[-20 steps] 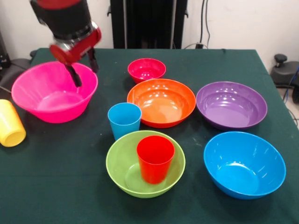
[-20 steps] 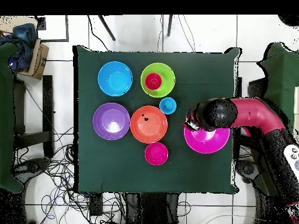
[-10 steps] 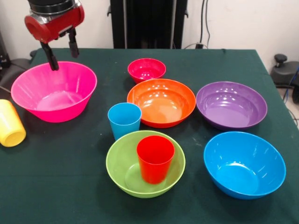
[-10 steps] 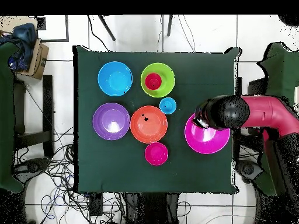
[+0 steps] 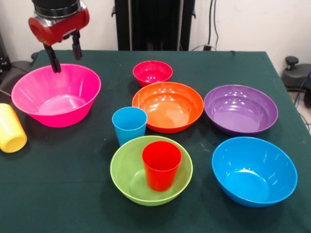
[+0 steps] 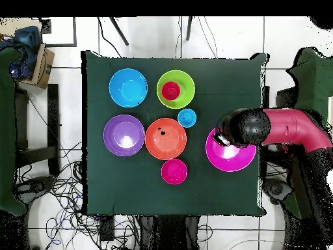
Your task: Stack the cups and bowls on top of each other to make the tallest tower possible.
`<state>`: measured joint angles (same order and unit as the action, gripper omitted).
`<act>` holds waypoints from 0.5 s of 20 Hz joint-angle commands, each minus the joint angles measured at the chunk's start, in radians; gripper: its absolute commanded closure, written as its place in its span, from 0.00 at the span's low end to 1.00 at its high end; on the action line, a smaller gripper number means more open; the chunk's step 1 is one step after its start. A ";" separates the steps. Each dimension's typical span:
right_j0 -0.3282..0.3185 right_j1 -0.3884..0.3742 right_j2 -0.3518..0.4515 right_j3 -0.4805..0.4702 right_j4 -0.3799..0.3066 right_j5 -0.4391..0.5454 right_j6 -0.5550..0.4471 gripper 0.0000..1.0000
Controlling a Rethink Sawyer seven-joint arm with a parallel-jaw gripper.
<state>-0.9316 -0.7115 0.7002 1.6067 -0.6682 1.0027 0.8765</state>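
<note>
My gripper (image 5: 64, 57) hangs open and empty above the large hot pink bowl (image 5: 57, 103), at the table's left in the front view. A red cup (image 5: 161, 164) stands upright inside the lime green bowl (image 5: 124, 168). The light blue cup (image 5: 129, 125) stands beside the orange bowl (image 5: 168, 107). A yellow cup (image 5: 9, 129) lies on its side at the left edge. The small pink-red bowl (image 5: 152, 72), purple bowl (image 5: 240, 109) and blue bowl (image 5: 253, 171) sit apart. No tower stands. From overhead, the arm (image 6: 289, 127) covers part of the pink bowl (image 6: 231, 158).
The table edge lies close to the yellow cup and the pink bowl. In the overhead view a cardboard box (image 6: 40, 65) rests on a stand off the table's corner, and cables (image 6: 65, 195) litter the floor.
The gripper rose above the hot pink bowl and moved farther over it, then edged slightly sideways. Cups and bowls stay where they were.
</note>
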 commanded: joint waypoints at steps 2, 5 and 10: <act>0.124 0.046 -0.177 -0.045 -0.022 -0.279 0.488 0.00; 0.124 0.050 -0.182 -0.038 -0.007 -0.293 0.461 0.00; 0.156 0.078 -0.200 -0.053 -0.019 -0.307 0.475 0.00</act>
<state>-0.8320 -0.7082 0.5916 1.5989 -0.6678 0.7236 1.2064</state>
